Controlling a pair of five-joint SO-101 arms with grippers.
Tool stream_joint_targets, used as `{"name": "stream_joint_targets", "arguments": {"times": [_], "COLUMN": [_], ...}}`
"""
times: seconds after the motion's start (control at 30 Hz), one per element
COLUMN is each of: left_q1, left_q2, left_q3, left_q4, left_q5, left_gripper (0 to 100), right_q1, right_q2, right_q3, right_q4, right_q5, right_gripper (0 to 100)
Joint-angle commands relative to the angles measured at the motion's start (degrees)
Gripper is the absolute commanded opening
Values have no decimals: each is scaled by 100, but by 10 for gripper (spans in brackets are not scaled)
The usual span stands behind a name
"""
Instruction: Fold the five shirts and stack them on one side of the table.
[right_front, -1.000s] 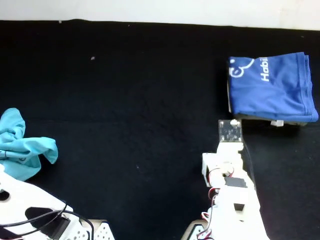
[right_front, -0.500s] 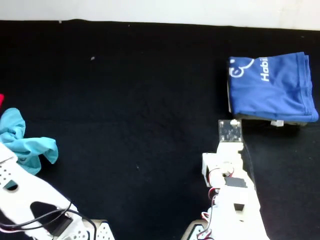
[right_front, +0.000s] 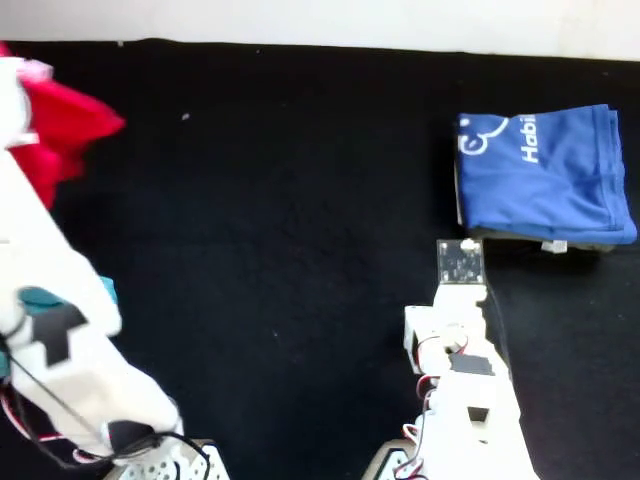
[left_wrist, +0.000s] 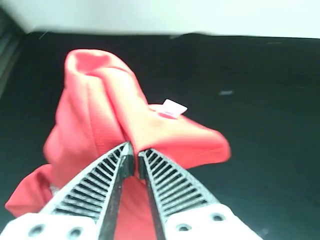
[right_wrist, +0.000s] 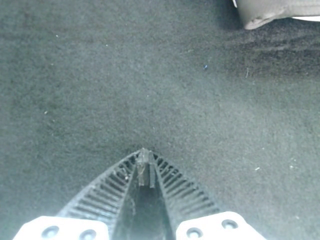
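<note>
Blue shirt (right_front: 540, 175) lies folded into a neat rectangle on the black, felt-like table (right_front: 300, 180). It has soft layered edges along one side & white print on top. A strip of pale grey cloth (right_front: 553, 246) peeks out from under its near edge.

Right gripper (right_wrist: 145, 161) sits just on the near side of the blue shirt, close but not touching, tips over bare table. Its ribbed black fingers are pressed together w/ nothing btwn them. Right arm (right_front: 462, 370) behind it is white plastic w/ red & black wires.

Red shirt (right_front: 62, 125) is well apart from the blue shirt, at the opp. side of the table, held up off the surface. Left gripper (left_wrist: 134, 150) pinches it, ribbed fingers closed tight on a thick fold of smooth red knit. The cloth bunches into a loose cone past the tips & droops in soft folds around them. A small white tag (left_wrist: 170, 108) sticks out of the fold.

Teal shirt (right_front: 105, 292) shows as a sliver behind the left arm (right_front: 70, 350), also far across from the blue shirt.
</note>
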Motion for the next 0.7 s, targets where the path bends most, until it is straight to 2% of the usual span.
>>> {"name": "stream_joint_targets", "arguments": {"times": [0.0,0.17,0.3,0.5,0.67], "left_q1": [1095,2149,2422,2141,1420], "left_q2": [-1007,-1675,-1851,-1833,-1842], "left_q3": [576,1191,2202,4936,7495], "left_q4": [35,35,35,-53,-1380], "left_q5": [44,44,44,35,9], "left_gripper": [9,9,12,14,14], "right_q1": [-66,-66,-66,-66,-66], "right_q2": [-127,-127,-127,-127,-127], "right_q3": [13,13,13,13,13], "right_q4": [-119,-119,-119,-119,-119], "right_q5": [62,62,62,62,62], "right_gripper": [9,9,9,9,9]}}
